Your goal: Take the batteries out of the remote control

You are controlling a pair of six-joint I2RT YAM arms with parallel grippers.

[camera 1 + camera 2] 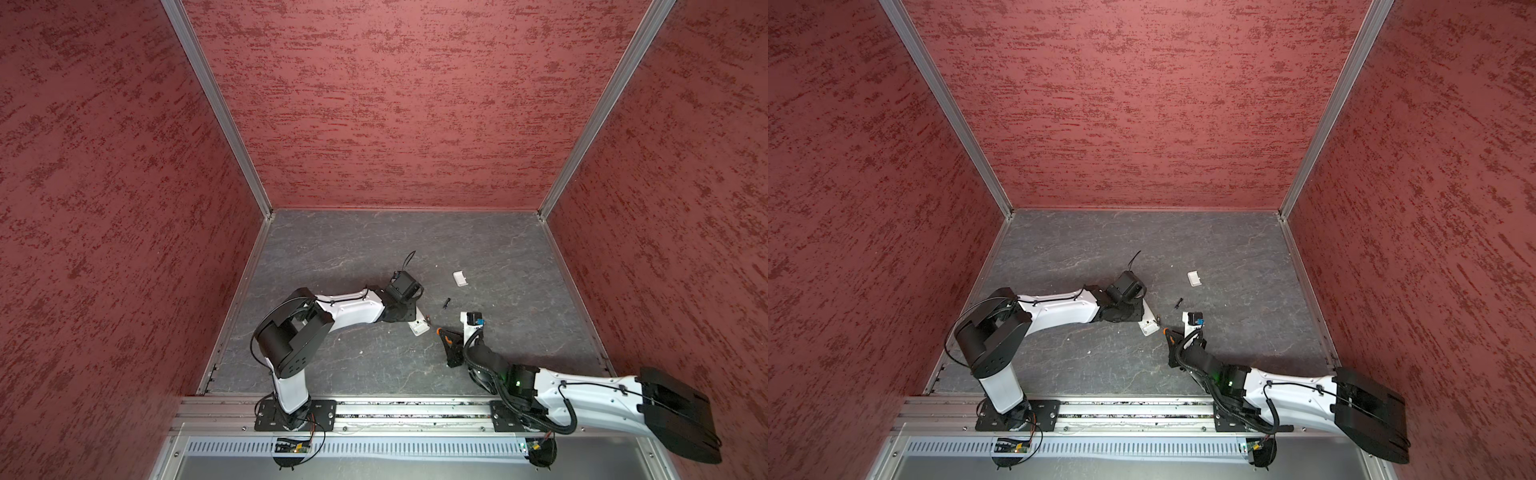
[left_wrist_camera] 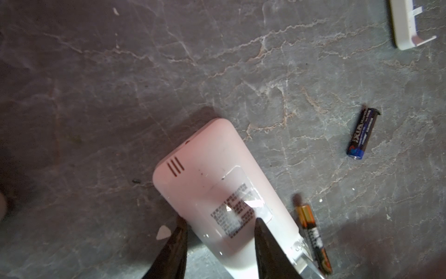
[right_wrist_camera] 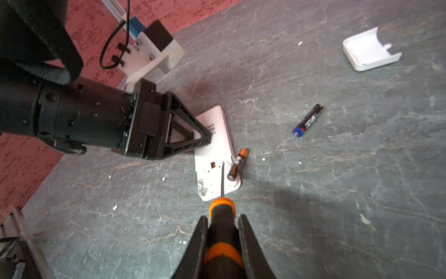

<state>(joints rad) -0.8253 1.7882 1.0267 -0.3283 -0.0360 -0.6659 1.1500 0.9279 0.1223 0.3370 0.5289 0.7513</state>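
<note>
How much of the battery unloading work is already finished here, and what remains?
Done: the cover is off, and the blue battery lies apart on the table. In hand: the left pincer clamps the remote; the right pincer holds the screwdriver. Left: the orange battery rests half on the remote's edge.

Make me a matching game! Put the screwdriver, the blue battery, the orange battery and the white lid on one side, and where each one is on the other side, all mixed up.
Things:
1. screwdriver
2. blue battery
3. orange battery
4. white lid

Places:
A. leaning on the remote control's edge
B. lying alone on the table, open side up
C. gripped in the right gripper
D. lying on the table, away from the remote control

Pairs: 1-C, 2-D, 3-A, 4-B
</note>
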